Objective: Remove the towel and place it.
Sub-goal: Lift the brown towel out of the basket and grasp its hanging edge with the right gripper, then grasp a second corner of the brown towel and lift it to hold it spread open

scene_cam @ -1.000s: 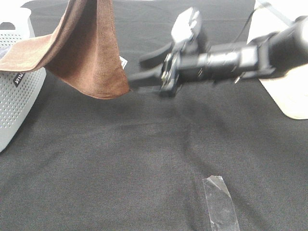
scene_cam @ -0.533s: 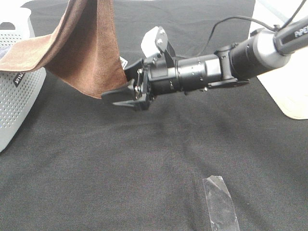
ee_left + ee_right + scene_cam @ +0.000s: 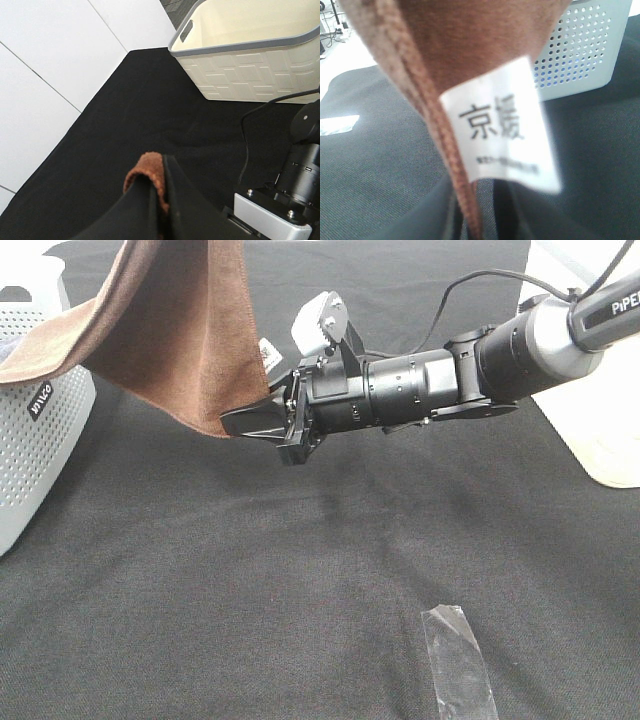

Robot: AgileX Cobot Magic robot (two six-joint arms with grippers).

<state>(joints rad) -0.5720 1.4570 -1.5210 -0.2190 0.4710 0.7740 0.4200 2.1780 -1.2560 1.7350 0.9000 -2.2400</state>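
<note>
Aloft, towel [image 3: 180, 330] pinched at 1 point

It is hung over the black tablecloth [image 3: 300, 570], sloped from the grey basket [image 3: 40, 440] down to a corner being clamped by the right gripper [image 3: 245, 423], its arm [image 3: 480, 365] level. The left gripper [image 3: 161, 210], closed on a fold, is seen only in its wrist view.

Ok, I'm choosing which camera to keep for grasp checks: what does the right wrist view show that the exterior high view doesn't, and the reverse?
Only the right wrist: the printed characters on the white tag and the stitched edge of the towel close up. Only the exterior high: the right gripper seen whole at the towel's lower corner, and a strip of clear tape. Both: the brown towel, the perforated basket, the black tablecloth.
</note>
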